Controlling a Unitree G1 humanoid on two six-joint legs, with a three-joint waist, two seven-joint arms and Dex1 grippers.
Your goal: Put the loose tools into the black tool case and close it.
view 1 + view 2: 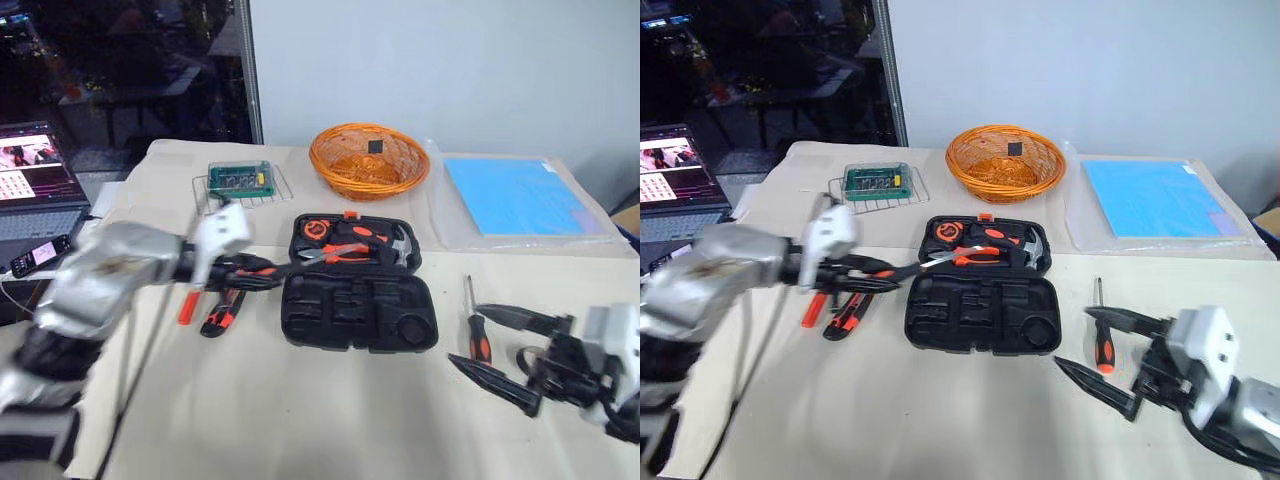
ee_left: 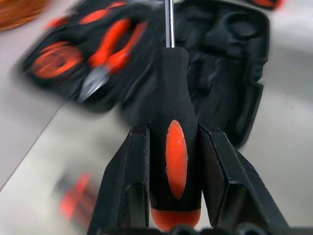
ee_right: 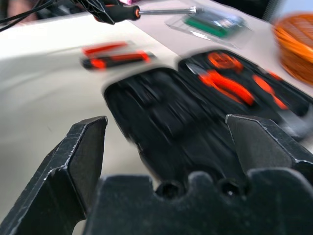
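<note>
Right gripper (image 1: 505,355): nearest my head camera, well above the table's near right; jaws spread wide, nothing between them
Screwdriver by right gripper (image 1: 477,332): black-and-orange handle, lying on the cloth just beside the upper finger, shaft pointing away from me; not touched
Left gripper (image 1: 862,272): reaching in from the left toward the case; jaws clamped narrow on a black-and-orange screwdriver (image 2: 172,142), held around the handle, shaft pointing ahead over the case
Black tool case (image 1: 358,312): lying open at table centre; near half shows bare moulded slots, far half carries pliers (image 1: 345,251) and a hammer (image 1: 398,243)
Left on cloth: small orange screwdriver (image 1: 187,305) and utility knife (image 1: 222,311), side by side, just left of the case below the left arm
Stage, my judgement: first tool is in hand and none of the four is seated, so this is early
Risk 1: the shaft tip is near the pliers; if I come in too low it could snag them or shove the case
Risk 2: grip sits around a tapered handle; a knock on a slot edge could twist the tool out of line
Risk 3: a tool left proud of its slot would stop the lid closing
</note>
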